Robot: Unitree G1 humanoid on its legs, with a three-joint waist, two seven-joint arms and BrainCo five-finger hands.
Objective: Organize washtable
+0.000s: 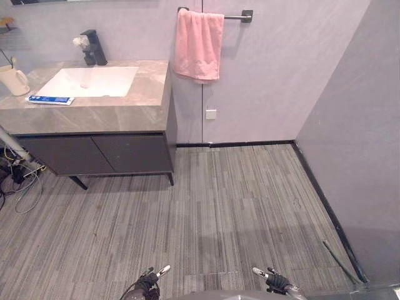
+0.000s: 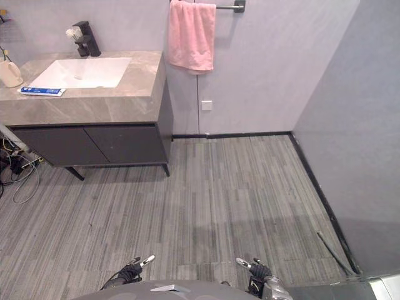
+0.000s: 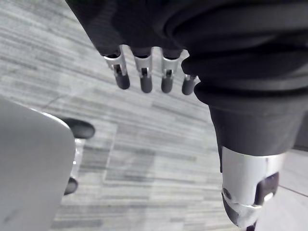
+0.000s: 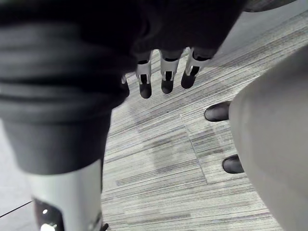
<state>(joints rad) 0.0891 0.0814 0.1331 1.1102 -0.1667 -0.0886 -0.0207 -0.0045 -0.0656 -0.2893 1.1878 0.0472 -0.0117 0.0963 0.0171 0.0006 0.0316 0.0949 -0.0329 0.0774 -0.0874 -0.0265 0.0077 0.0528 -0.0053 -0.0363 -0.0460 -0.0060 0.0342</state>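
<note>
Both hanging: left hand [image 1: 150, 281], right hand [image 1: 275, 281]

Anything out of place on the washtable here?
A blue pack lies loose on the countertop in front of the basin, near the cup. The pink towel hangs bunched at the left end of its rail. The left hand and right hand hang open.

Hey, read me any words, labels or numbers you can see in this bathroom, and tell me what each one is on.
Blue pack on the counter: pale print along it, too small to read.
Cream cup, pink towel, white wall plate: no text visible.
</note>
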